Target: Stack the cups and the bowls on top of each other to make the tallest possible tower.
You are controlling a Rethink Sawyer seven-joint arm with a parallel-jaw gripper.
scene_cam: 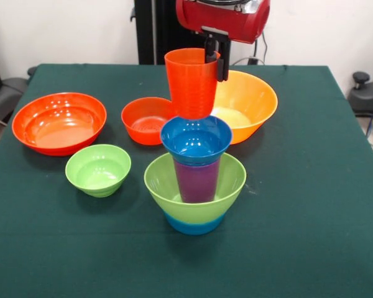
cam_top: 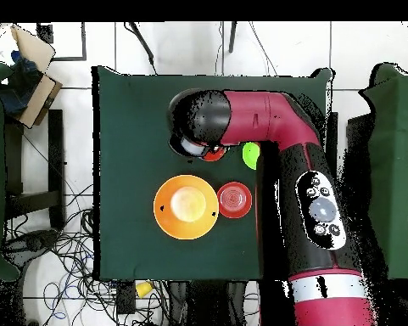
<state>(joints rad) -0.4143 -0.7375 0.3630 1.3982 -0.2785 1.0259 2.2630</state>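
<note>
Gripper (scene_cam: 214, 59) is clamped on the rim of the orange-red cup (scene_cam: 191, 84), fingers straddling the wall, cup upright with its base at the dark blue bowl (scene_cam: 196, 139); contact unclear. Tower: light green bowl (scene_cam: 194, 180) nested on light blue bowl (scene_cam: 194, 225), purple cup (scene_cam: 197, 181) standing inside, dark blue bowl on top. On the green counter (scene_cam: 311, 186): large red-orange bowl (scene_cam: 59, 123), medium red-orange bowl (scene_cam: 146, 120), small light green bowl (scene_cam: 98, 169), large yellow-orange bowl (scene_cam: 245, 102) behind the tower. Overhead, the arm (cam_top: 275, 127) hides the tower.
</note>
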